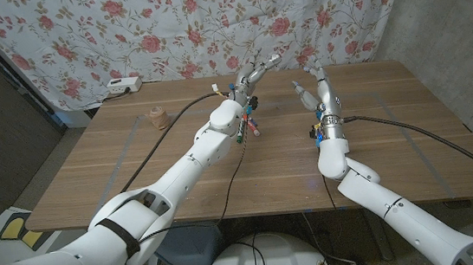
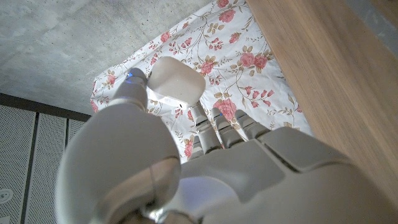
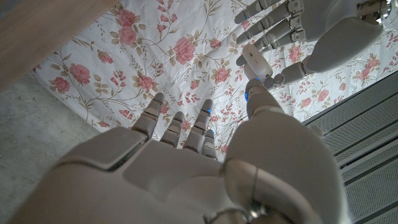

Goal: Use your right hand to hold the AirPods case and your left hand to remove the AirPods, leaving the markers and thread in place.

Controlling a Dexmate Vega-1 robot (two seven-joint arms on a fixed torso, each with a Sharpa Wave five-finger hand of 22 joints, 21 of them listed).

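Left hand (image 3: 298,25) is up off the table (image 1: 410,124), and the white case (image 2: 177,78) sits at its fingertips, pinched, it looks, between the thumb (image 2: 134,81) and the fingers (image 2: 202,121) rising behind it. Right hand (image 3: 180,162) is raised just beside it, fingers (image 3: 177,127) apart and straight, nothing in its grasp. Its thumb tip (image 3: 256,96) is a clear gap away from the case. Whether the lid is open, I cannot tell. Both hands are in the air over the far middle of the table, near each other. Down under the left forearm the markers (image 1: 249,124) lie in a bunch, and the thread (image 1: 159,116) stands well apart to the robot's left. Behind it all hangs a flowered cloth (image 1: 191,24).
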